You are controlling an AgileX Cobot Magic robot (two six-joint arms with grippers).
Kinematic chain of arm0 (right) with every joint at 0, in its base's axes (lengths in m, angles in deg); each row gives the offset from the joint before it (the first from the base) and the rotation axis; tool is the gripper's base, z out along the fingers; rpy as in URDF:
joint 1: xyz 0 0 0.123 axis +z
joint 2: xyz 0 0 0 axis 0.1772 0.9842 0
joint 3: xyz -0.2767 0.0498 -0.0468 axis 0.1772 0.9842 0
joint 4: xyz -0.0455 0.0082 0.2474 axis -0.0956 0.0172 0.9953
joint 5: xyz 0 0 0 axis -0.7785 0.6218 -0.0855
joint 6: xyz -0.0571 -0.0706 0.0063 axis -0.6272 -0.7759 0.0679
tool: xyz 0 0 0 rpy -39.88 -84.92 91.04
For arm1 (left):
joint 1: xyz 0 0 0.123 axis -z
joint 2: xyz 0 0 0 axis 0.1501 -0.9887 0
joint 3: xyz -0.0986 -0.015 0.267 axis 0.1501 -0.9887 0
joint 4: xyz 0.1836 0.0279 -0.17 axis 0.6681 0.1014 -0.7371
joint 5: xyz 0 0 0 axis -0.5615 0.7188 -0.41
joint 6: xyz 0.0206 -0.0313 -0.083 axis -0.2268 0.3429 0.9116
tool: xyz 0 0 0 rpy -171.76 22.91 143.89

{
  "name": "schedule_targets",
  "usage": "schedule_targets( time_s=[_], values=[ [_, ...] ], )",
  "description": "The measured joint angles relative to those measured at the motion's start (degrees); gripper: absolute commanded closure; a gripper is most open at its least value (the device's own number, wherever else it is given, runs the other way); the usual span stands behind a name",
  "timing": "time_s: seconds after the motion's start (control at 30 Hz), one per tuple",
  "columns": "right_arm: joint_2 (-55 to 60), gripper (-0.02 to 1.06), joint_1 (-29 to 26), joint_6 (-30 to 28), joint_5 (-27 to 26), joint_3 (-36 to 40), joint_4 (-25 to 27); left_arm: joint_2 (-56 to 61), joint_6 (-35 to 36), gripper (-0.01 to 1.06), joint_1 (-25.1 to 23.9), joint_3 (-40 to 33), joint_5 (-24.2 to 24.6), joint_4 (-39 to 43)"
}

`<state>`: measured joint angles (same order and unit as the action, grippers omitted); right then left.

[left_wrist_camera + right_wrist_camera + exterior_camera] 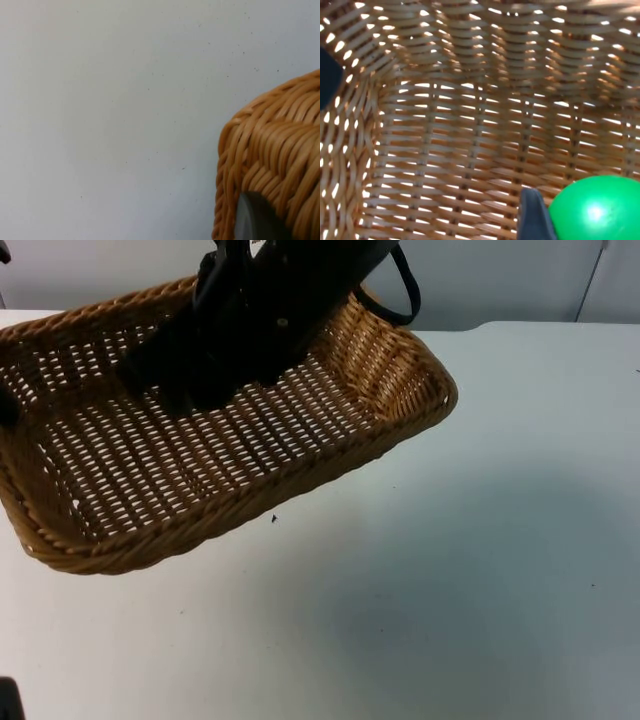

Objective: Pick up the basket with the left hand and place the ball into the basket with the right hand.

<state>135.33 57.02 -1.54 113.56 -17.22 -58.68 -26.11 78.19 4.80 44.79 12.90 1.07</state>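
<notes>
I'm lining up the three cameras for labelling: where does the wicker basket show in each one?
Top view: the basket hangs tilted above the white table, with the right gripper inside it.
Left wrist view: a basket corner beside the left gripper's fingertip.
Right wrist view: its woven floor behind the green ball.
Shared landmark: the weave.

**Three cameras, one shared basket**

The top view looks down and forward, close above the raised basket (230, 455) and white table (450, 590). The left wrist view looks past its fingertip (255, 220) at the basket's outer weave; the right wrist view faces its woven floor, close up.
</notes>
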Motion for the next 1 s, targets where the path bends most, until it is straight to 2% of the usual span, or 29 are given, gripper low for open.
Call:
schedule_targets(
  time_s=[0.27, 0.33, 0.37, 0.4, 0.43, 0.47, 0.5, 0.67, 0.9, 0.97, 1.0],
  values=[
    [0.0, 1.04, 0.0, 0.0, 0.0, 0.0, 0.0, 0.0, 0.0, 1.05, 0.0, 0.0, 0.0, 0.0],
    [0.0, 0.92, 0.0, 0.0, 0.0, 0.0, 0.0, 0.0, 0.0, 1.05, 0.0, 0.0, 0.0, 0.0],
    [0.0, 0.81, 0.0, 0.0, 0.0, 0.0, 0.0, 0.0, 0.0, 1.05, 0.0, 0.0, 0.0, 0.0],
    [0.0, 0.62, 0.0, 0.0, 0.0, 0.0, 0.0, 0.0, 0.0, 1.05, 0.0, 0.0, 0.0, 0.0],
    [0.0, 0.62, 0.0, 0.0, -0.1, 0.0, 0.0, 0.0, 0.0, 1.05, 0.0, 0.0, 0.0, 0.0],
    [0.0, 0.48, 0.0, 0.0, -0.1, 0.0, 0.0, 0.0, 0.0, 1.05, 0.0, 0.0, 0.0, 0.0],
    [0.0, 0.39, 0.0, 0.3, -0.3, 0.0, 0.0, 0.0, 0.0, 1.05, 0.0, 0.0, 0.0, 0.0],
    [0.0, 0.41, 0.0, 3.7, -1.8, 0.0, -1.0, 0.0, 0.0, 1.05, 0.0, 0.0, 0.0, 0.0],
    [0.0, 0.41, 0.0, 4.3, -2.1, 0.0, -1.2, 0.0, 0.0, 1.05, 0.0, 0.0, 0.0, 0.1],
    [0.0, 0.48, 0.0, 4.4, -2.1, 0.0, -1.2, 0.0, 0.0, 1.05, 0.0, 0.0, 0.0, 0.1],
    [0.0, 0.61, 0.0, 4.4, -1.9, 0.0, -1.3, 0.0, 0.0, 1.05, 0.0, 0.0, 0.0, 0.1]
  ],
)
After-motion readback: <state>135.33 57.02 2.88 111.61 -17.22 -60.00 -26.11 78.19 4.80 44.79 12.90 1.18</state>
